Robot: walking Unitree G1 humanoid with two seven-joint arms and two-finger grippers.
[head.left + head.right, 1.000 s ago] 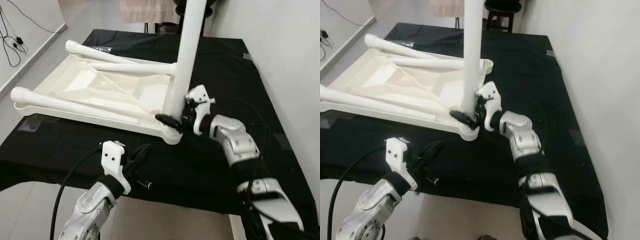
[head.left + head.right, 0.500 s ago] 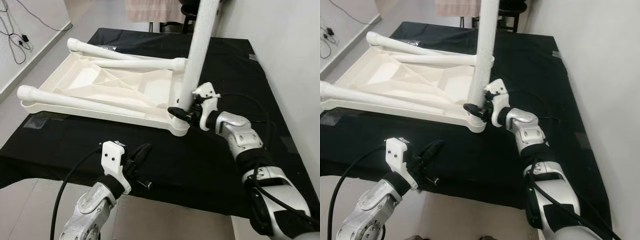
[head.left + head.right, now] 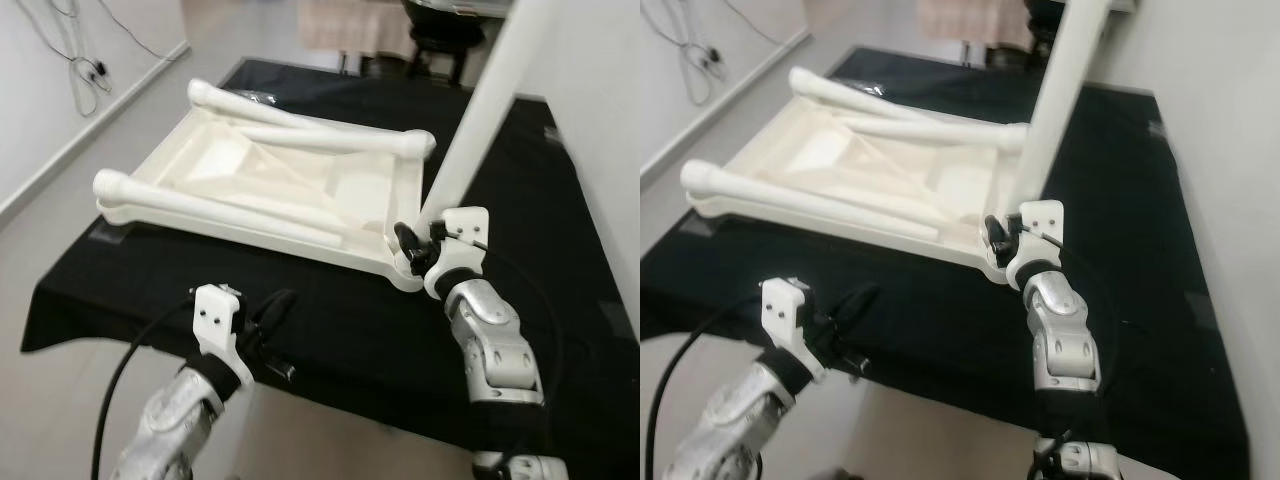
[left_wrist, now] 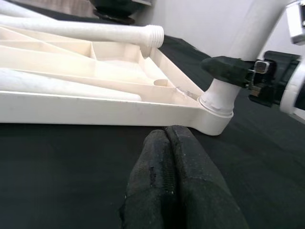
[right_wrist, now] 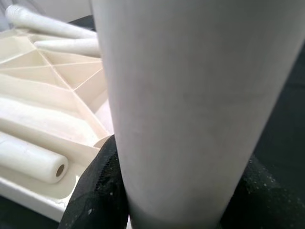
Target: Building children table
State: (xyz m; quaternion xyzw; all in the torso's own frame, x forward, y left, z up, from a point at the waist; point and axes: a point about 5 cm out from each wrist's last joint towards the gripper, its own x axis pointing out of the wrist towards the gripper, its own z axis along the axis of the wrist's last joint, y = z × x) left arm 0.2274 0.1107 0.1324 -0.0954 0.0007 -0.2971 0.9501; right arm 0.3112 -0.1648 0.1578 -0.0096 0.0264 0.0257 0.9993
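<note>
the white tabletop (image 3: pixel 270 180) lies upside down on the black cloth (image 3: pixel 330 330); the right gripper (image 3: pixel 412 243) pinches the base of the upright leg (image 3: pixel 470 130) at the tabletop's near right corner socket; the left gripper (image 4: pixel 178 183), fingers pressed together, hovers just before the tabletop's near edge

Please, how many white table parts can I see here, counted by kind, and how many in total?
Table legs lying loose on the upturned top: 3
Table leg standing in the corner socket, held by the right claw: 1
Tabletop, upside down: 1
Total: 5
</note>
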